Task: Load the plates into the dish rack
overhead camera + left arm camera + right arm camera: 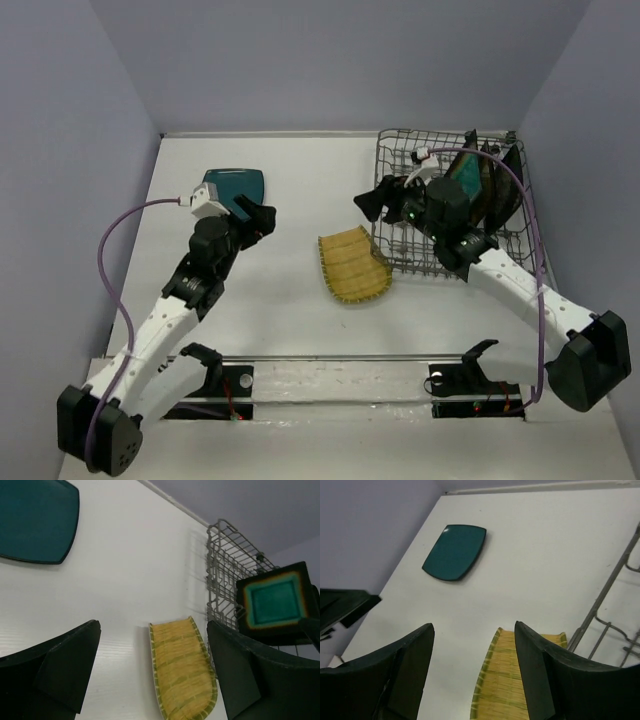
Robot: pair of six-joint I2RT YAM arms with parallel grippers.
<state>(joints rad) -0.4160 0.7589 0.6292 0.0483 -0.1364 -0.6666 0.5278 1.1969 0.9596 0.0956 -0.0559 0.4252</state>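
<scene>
Walls (300, 60) of lilac enclose white table (290, 320) holding dish rack (398, 150).

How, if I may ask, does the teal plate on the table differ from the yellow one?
The teal plate is plain and glossy; the yellow plate is ribbed with a striped rim. The teal plate lies far from the dish rack; the yellow plate sits at its corner. Both are rounded squares outside it.

White-and-black arms (160, 325), purple cables (104, 262), black left gripper (265, 222) and right gripper (372, 198).
</scene>
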